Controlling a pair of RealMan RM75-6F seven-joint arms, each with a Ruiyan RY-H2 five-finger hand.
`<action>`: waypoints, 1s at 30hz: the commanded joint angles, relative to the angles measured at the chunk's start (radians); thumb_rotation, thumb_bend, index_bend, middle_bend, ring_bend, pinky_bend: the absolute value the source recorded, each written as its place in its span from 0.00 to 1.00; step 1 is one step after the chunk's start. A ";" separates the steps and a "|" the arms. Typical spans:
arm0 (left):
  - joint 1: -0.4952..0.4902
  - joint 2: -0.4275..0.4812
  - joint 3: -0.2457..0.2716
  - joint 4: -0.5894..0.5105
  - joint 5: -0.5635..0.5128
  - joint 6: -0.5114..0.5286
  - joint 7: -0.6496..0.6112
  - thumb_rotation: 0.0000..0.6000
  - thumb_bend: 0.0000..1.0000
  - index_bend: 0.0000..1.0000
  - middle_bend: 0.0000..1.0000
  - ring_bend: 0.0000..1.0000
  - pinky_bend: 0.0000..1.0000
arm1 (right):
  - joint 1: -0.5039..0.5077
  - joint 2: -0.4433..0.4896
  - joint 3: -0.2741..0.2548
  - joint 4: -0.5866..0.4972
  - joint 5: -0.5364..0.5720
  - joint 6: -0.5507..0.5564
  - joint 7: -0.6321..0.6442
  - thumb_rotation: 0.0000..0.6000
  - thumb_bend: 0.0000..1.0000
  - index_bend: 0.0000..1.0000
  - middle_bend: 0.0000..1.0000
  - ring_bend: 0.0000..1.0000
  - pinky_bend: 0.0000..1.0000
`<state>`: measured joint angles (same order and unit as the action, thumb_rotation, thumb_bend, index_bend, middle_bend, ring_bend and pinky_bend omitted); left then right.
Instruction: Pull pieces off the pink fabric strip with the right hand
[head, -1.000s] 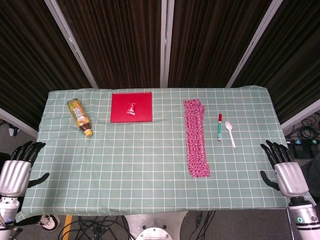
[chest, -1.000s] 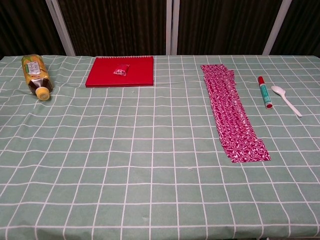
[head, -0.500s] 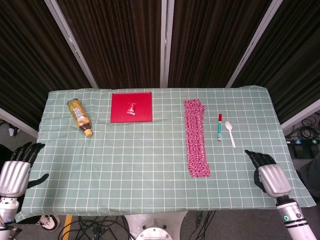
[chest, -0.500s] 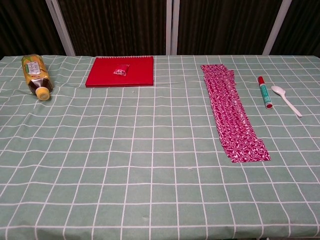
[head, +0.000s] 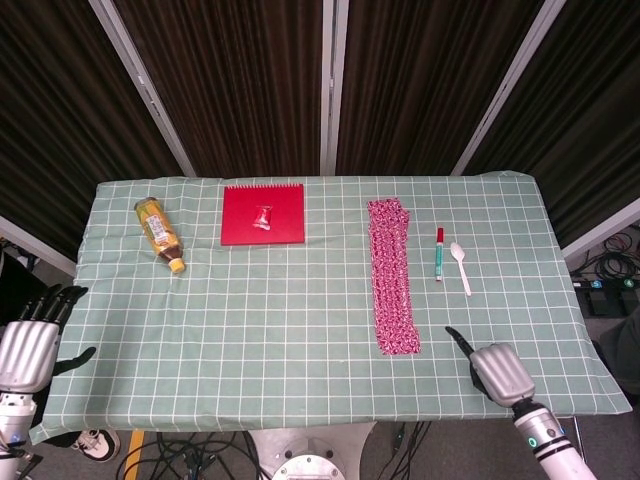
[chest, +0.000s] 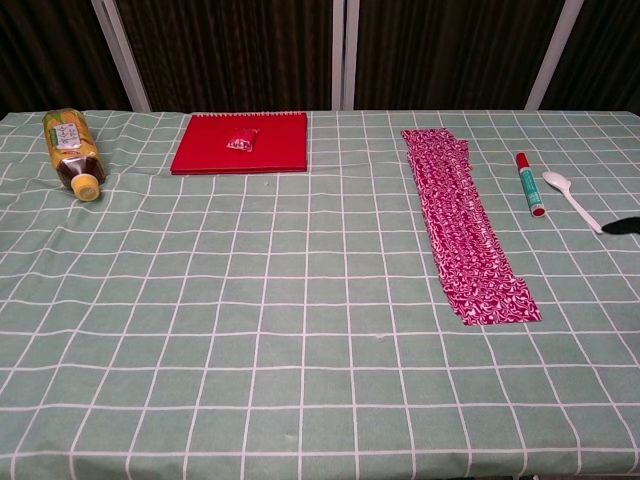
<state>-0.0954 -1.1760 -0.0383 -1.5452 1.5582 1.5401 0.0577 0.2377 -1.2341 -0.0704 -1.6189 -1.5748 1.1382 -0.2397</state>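
Observation:
The pink patterned fabric strip (head: 391, 275) lies lengthwise on the checked tablecloth, right of centre; the chest view shows the strip (chest: 465, 238) flat, with its near end cut square. My right hand (head: 495, 368) hovers over the table's front right part, a little to the right of the strip's near end. One dark finger reaches toward the strip without touching it, and the hand holds nothing. In the chest view only a dark fingertip (chest: 622, 226) shows at the right edge. My left hand (head: 30, 340) hangs off the table's front left corner, fingers spread and empty.
A red-capped green marker (head: 439, 253) and a white spoon (head: 460, 265) lie just right of the strip. A red notebook (head: 263, 214) with a small wrapped candy (head: 265, 217) on it sits at the back. A tea bottle (head: 160, 233) lies at the back left.
My right hand has moved from over the table's front right corner leftward over the table, toward the strip's near end, and has turned. The left hand has barely moved.

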 joint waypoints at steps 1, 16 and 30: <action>0.000 0.000 -0.001 0.001 0.001 0.001 -0.002 1.00 0.10 0.15 0.16 0.10 0.19 | 0.026 -0.010 -0.034 -0.042 0.007 -0.073 -0.006 1.00 0.99 0.00 0.92 0.82 0.68; 0.007 0.002 -0.001 0.029 -0.018 -0.004 -0.041 1.00 0.10 0.15 0.16 0.10 0.19 | 0.086 -0.082 0.003 -0.093 0.220 -0.209 -0.229 1.00 0.99 0.00 0.92 0.82 0.68; 0.014 0.005 -0.004 0.060 -0.032 -0.003 -0.079 1.00 0.09 0.15 0.16 0.10 0.19 | 0.184 -0.133 0.044 -0.114 0.387 -0.279 -0.326 1.00 1.00 0.01 0.93 0.82 0.72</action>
<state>-0.0819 -1.1710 -0.0427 -1.4860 1.5268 1.5372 -0.0210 0.4162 -1.3614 -0.0292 -1.7307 -1.1963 0.8646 -0.5585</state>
